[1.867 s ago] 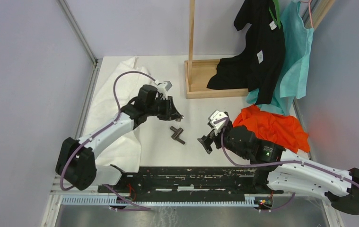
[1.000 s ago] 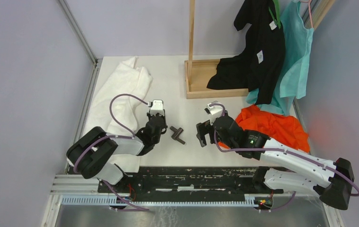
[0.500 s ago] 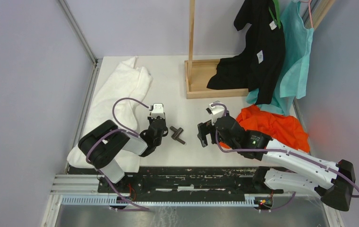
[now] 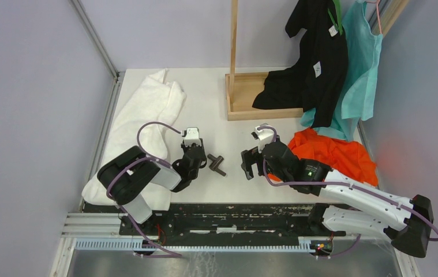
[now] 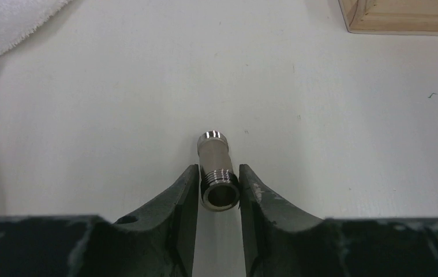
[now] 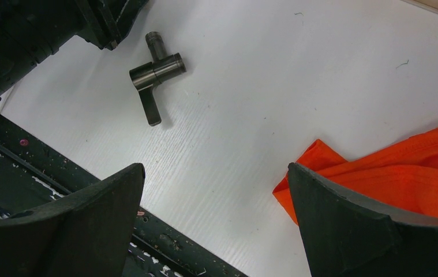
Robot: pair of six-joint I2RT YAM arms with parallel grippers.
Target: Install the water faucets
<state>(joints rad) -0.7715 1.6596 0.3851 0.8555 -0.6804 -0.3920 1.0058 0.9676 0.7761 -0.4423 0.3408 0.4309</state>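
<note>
Pickup step: left gripper (image 5: 219,173) fingers set narrow about the threaded stub (image 5: 215,154) of the water faucet (image 6: 156,69), which lies mid-frame on the table (image 4: 205,109) in the overhead view, clamp not confirmable; right gripper (image 6: 216,173) gapes empty to its right; next move calls for a firm squeeze, then a lift.

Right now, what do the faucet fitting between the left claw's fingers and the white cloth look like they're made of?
Faucet fitting: metal, perhaps steel or plated brass, with a satin grey finish; it shows bright highlights, cut threads and a hollow bore.
White cloth: probably cotton terry towelling, matte, with a fuzzy looped pile.
</note>
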